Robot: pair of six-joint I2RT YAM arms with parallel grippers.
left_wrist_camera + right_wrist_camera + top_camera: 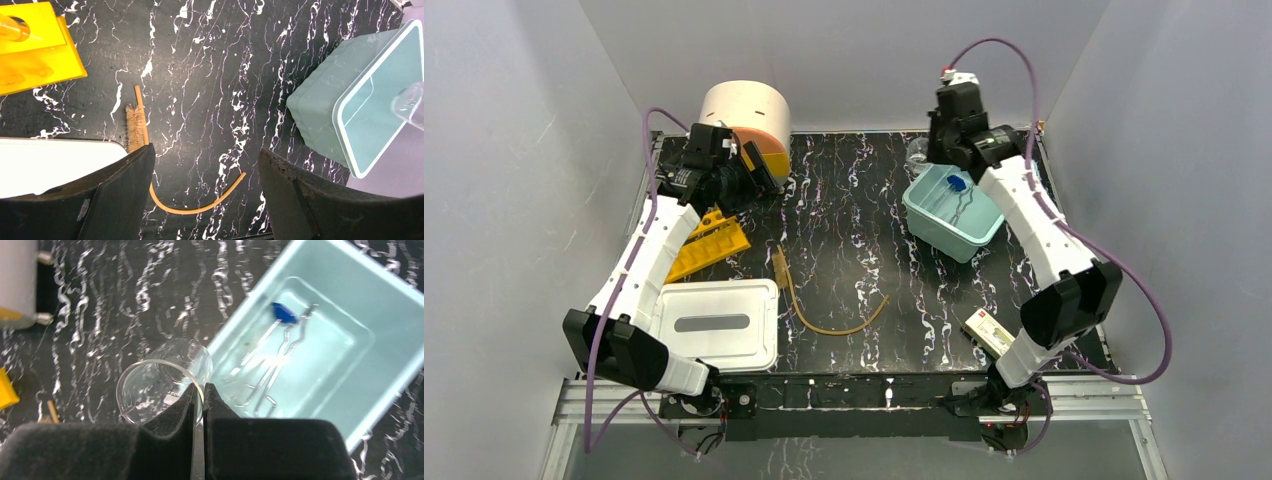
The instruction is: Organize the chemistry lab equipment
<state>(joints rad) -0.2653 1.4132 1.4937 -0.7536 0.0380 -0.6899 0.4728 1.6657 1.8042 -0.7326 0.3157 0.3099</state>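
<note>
White walls box in a black marbled surface [854, 220]. At its near left lies a flat white lid [719, 322], probably the cover for the bin and parked out of the way while items go in. Behind it sits the orange-yellow holed rack [709, 245], with a cream cylinder [744, 112] at the back wall. The left end effector [206, 152] hangs above the rack's inner edge with its jaws spread wide and nothing between them, looking down at the middle of the surface. There a small bristle brush [134, 125] lies touching one end of the amber rubber hose [200, 207], which curls loose and unsorted. Further right stands the pale teal bin [959, 245], already holding the blue-tipped piece [284, 313] and the wire metal clamp [272, 372]. The right end effector [201, 390] pinches the rim of a small clear glass beaker [150, 390], held just outside the bin's left wall, likely on its way in; that wall and the clamp inside limit where it can land. A small packet [990, 332] lies near the right arm's base.
</note>
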